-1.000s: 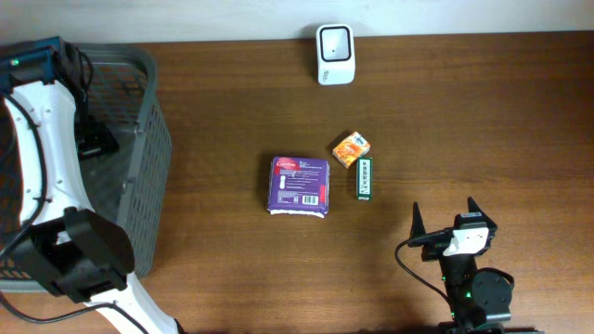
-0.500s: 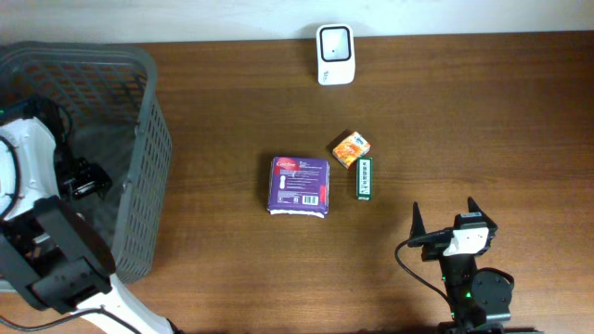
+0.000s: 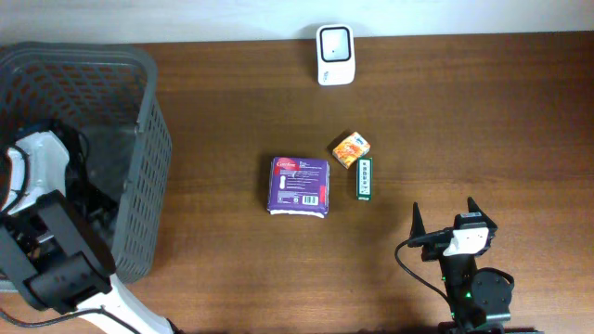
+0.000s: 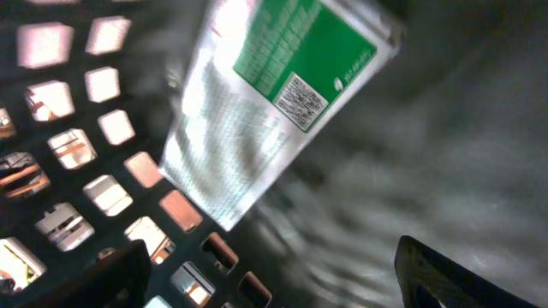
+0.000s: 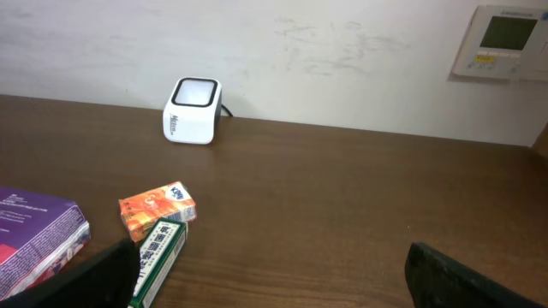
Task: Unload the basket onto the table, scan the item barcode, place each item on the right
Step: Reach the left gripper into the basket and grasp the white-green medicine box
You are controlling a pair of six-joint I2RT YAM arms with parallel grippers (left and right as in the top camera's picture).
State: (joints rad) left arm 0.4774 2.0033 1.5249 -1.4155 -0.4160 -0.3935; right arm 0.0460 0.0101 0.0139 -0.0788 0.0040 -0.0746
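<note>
While the left fingers (image 4: 103,282) stand wide apart with nothing between them, a green-and-white packet (image 4: 257,120) lies just beyond them inside the grey basket (image 3: 153,139), tilted against the mesh wall with its printed code facing the wrist camera. It looks flat, light and rather limp, with a glossy skin that may slip; a pinch across its long edges seems safest. Out on the table (image 3: 483,111), the purple pack (image 3: 299,185), orange box (image 3: 352,148) and green box (image 3: 366,178) lie near each other, well apart from the white scanner (image 3: 334,54); these look stiffer. The right fingers (image 5: 479,278) are parted too, and empty.
</note>
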